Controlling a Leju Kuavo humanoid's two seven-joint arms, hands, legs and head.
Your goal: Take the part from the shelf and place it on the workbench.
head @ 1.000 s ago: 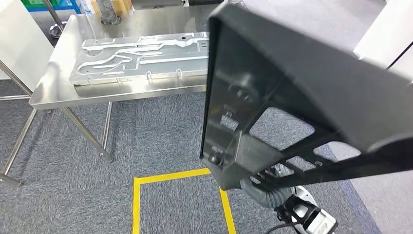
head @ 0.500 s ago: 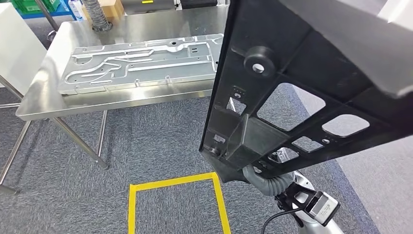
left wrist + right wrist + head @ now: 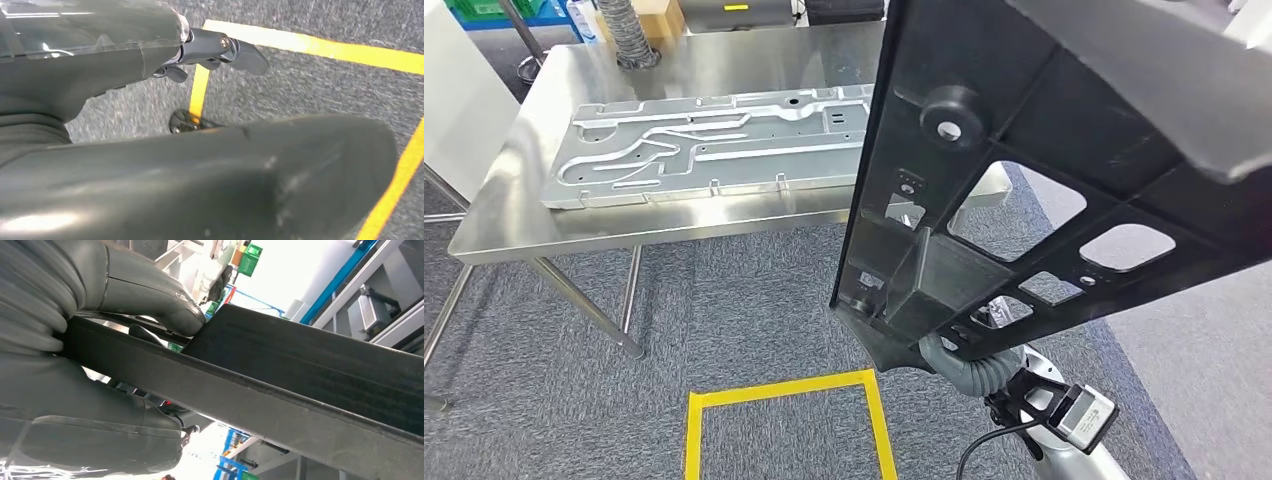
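Grey carpet with a yellow taped square (image 3: 784,420) is filling the lower left of the head view, and a steel workbench (image 3: 494,225) is standing beyond it in the upper left. Nearest the camera, the right hand (image 3: 120,370) is gripping the part (image 3: 1044,170), a big black plastic frame with ribs and cut-outs; in the right wrist view the thumb (image 3: 150,295) is pressing on one face of the part's edge while the rest of the hand is lying against the other. The left hand (image 3: 215,52) is hanging low over the carpet, holding nothing, its dark fingers lying loosely apart. The part is towering across the right half of the frame, its long axis running from lower centre up to the upper right, well above the floor. Farther off, a long machined metal plate (image 3: 714,145) is lying on the workbench, which is sitting ahead and to the left of the part, so the right arm is the one to carry it over. Against the earlier frames, the whole scene has been sliding down and the bench coming closer: the camera is moving, and the part is showing more of its ribbed underside.
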